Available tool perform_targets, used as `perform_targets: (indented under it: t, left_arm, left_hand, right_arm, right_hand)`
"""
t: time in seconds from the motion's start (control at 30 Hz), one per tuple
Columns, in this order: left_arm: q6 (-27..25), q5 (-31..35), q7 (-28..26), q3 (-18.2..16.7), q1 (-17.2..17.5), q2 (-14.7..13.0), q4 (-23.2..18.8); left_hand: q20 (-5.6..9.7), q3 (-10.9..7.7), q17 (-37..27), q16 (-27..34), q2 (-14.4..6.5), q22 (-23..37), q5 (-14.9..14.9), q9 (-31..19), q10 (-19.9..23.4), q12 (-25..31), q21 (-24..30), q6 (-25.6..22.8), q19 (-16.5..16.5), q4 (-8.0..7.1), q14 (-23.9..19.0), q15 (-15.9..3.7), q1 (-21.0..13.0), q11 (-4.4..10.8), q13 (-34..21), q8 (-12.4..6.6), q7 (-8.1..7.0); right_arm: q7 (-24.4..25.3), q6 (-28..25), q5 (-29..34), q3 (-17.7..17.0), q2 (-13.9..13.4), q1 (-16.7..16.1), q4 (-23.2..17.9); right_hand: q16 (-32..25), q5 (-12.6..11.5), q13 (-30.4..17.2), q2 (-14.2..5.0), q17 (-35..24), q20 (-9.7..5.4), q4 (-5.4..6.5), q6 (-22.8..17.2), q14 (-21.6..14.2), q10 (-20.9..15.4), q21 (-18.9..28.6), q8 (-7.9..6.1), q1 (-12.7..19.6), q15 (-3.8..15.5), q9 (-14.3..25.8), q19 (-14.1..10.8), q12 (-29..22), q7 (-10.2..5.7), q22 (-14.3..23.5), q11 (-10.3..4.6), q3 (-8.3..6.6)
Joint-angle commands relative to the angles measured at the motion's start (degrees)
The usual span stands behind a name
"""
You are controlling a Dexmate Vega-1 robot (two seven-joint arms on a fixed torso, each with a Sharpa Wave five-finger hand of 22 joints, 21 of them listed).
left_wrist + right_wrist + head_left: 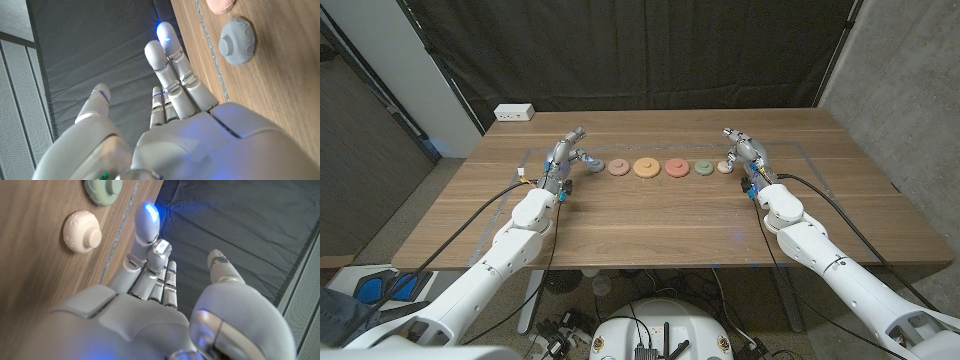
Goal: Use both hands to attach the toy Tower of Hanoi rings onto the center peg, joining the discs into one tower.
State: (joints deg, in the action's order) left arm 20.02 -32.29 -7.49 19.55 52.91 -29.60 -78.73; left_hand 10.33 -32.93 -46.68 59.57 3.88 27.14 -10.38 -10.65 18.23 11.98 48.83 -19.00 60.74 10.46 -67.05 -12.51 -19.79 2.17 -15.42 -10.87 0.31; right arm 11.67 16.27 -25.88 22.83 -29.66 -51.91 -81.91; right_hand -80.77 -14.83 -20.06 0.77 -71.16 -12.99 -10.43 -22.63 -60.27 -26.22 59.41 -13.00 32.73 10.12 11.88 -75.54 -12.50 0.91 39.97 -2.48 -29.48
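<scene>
Pre-grasp step. Discs [647, 167] in row at table 12 o'clock, unstacked. Left hand [563, 158] spread, empty, by grey disc [593, 166]. Right hand [745, 152] spread, empty, by cream disc [725, 168]. Next: pinch end discs, carry twd center.

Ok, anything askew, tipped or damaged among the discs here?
Nothing stands out. The discs lie flat in a tidy row from the grey disc to the cream disc, none visibly stacked or tipped. The left hand and right hand wait at the ends, holding nothing.
</scene>
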Motion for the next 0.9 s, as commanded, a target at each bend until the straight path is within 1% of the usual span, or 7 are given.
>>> perform_targets:
  t: [0.03,0.1,0.37,0.57,0.6,0.7,0.9]
  left_arm:
    - [1.82,1.54,-0.79,0.26,-0.40,0.64,1.26]
    - [1.94,1.80,-0.81,0.29,-0.47,0.55,1.35]
    - [0.96,3.65,-2.80,0.41,-0.21,-0.14,0.08]
    - [-1.18,6.30,-5.69,0.69,0.38,-1.27,-1.92]
    - [-1.45,6.70,-6.21,0.71,0.50,-1.37,-2.20]
    - [-2.15,7.91,-7.83,0.69,0.85,-1.63,-2.93]
    - [-2.94,9.68,-9.78,0.62,1.12,-2.04,-3.97]
  left_hand:
    - [2.14,-0.81,-0.25,0.83,-0.11,0.09,-0.58,-0.18,0.52,0.01,0.35,-0.19,0.49,0.23,0.38,0.05,-1.98,0.70,0.07,-0.16,0.15]
    - [2.14,-1.08,-0.04,0.89,-0.11,0.01,-0.85,-0.20,1.22,0.27,0.40,-0.43,0.45,0.31,0.58,0.05,-3.20,0.93,0.17,-0.25,0.11]
    - [2.06,-1.46,-1.14,2.88,0.88,0.13,-1.65,-0.32,1.70,0.34,1.13,-0.78,0.82,0.41,-0.08,0.06,-7.28,1.68,0.47,-0.31,-0.04]
    - [2.10,-1.26,-1.47,3.63,2.05,0.02,-1.96,-0.37,1.35,0.20,1.22,-0.16,0.50,0.49,0.05,0.09,-9.18,2.17,0.56,-0.09,-0.34]
    - [2.12,-1.26,-1.49,3.73,2.26,-0.06,-2.04,-0.38,1.07,0.09,1.17,0.06,0.34,0.54,0.15,0.09,-9.70,2.61,0.57,-0.02,-0.39]
    - [2.17,-1.28,-1.31,3.90,2.87,-0.17,-2.39,-0.42,0.91,0.08,1.26,0.38,0.16,0.60,0.72,0.09,-11.78,2.90,0.60,0.00,-0.80]
    - [2.18,-1.01,-1.00,5.27,4.13,-0.54,-3.49,-0.52,1.08,0.48,1.81,0.40,-0.15,0.53,1.14,0.06,-18.94,4.19,0.28,-0.28,-2.03]
  right_arm:
    - [2.81,-0.55,2.33,0.14,-0.13,-0.49,-0.93]
    - [3.72,-0.84,2.62,0.02,-0.01,-0.70,-1.28]
    - [5.30,-2.51,4.48,0.23,-0.78,-0.88,-2.42]
    - [6.02,-3.43,5.34,0.51,-0.87,-0.73,-2.75]
    - [6.39,-3.63,5.58,0.56,-0.80,-0.74,-2.86]
    - [7.31,-4.37,6.00,0.59,-0.68,-0.84,-3.27]
    - [8.16,-5.30,7.00,0.72,-1.11,-1.11,-4.07]
  right_hand:
    - [-1.92,-0.89,-0.81,0.91,-0.08,0.20,-0.08,-1.01,0.04,-0.94,0.09,-0.45,1.91,2.16,0.46,0.35,-0.45,-0.27,0.29,-0.36,-1.20]
    - [-3.51,-1.20,-1.42,2.14,0.00,0.21,-0.03,-1.07,0.53,-0.76,0.23,-0.40,3.21,2.15,0.58,0.34,-0.46,-0.63,0.48,-0.75,-1.89]
    - [-5.40,-0.83,-2.21,4.55,0.01,0.23,-0.09,0.28,1.19,-0.02,0.19,0.16,4.59,2.15,0.67,0.59,-0.27,-0.92,0.52,-1.23,-2.24]
    - [-6.40,-0.47,-2.70,5.20,0.09,0.20,0.08,0.53,1.41,0.17,-0.08,0.22,5.67,2.16,0.73,0.91,-0.26,-1.09,0.24,-1.42,-2.66]
    - [-6.45,-0.46,-2.72,5.23,0.09,0.20,0.09,0.59,1.42,0.20,-0.13,0.24,5.73,2.16,0.73,0.96,-0.25,-1.07,0.19,-1.44,-2.69]
    - [-6.72,-0.38,-2.86,5.40,0.09,0.19,0.08,0.92,1.50,0.48,-0.28,0.36,6.10,2.15,0.74,1.10,-0.16,-1.06,0.03,-1.58,-2.82]
    - [-7.79,-0.14,-3.50,5.86,0.13,0.21,0.03,1.55,1.82,0.94,-0.11,0.51,8.29,2.14,0.81,1.06,-0.09,-1.46,0.20,-2.10,-3.64]
